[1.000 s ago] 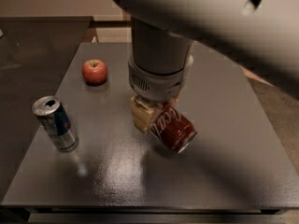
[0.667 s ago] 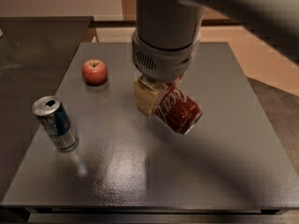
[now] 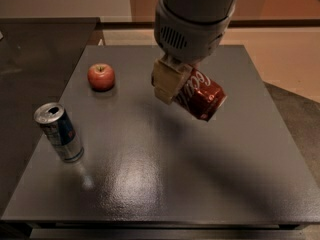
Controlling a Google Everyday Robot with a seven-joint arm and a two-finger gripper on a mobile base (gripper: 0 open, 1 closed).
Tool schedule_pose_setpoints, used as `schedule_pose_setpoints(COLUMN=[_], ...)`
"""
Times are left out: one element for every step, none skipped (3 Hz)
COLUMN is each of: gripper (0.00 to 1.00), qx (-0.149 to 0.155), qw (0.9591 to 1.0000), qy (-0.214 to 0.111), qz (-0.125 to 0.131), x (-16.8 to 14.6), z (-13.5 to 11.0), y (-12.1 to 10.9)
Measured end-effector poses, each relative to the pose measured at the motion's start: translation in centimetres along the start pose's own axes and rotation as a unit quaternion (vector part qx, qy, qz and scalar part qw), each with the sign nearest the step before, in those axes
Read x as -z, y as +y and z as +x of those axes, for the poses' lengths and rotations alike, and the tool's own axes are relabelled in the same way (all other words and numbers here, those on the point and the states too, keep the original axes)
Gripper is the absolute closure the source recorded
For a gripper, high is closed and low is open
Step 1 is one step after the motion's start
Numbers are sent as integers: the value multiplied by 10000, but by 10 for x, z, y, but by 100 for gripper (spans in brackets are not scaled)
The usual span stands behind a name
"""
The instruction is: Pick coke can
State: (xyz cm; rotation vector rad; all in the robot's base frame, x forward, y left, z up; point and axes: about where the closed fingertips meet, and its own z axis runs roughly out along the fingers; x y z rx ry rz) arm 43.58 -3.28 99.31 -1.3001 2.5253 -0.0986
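The coke can (image 3: 201,95) is dark red with white lettering. It hangs tilted in the air above the middle of the dark grey table (image 3: 150,184). My gripper (image 3: 176,84) comes down from the grey arm at the top and is shut on the coke can, with a pale finger (image 3: 167,81) pressed on its left side. The other finger is hidden behind the can.
A silver-and-blue slim can (image 3: 59,132) stands at the table's left edge. A red apple (image 3: 101,77) lies at the back left. A dark counter (image 3: 40,39) adjoins the table on the left. The table's edges drop off at front and right.
My gripper has risen and shifted right with the coke can in it, lifting the can clear of the table. The apple and slim can have not moved.
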Motion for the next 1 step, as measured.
schedule_pose_setpoints(gripper=[100], qx=[61], qw=[9998], qy=[-142], qz=[81], x=[9], z=[-5], y=[2])
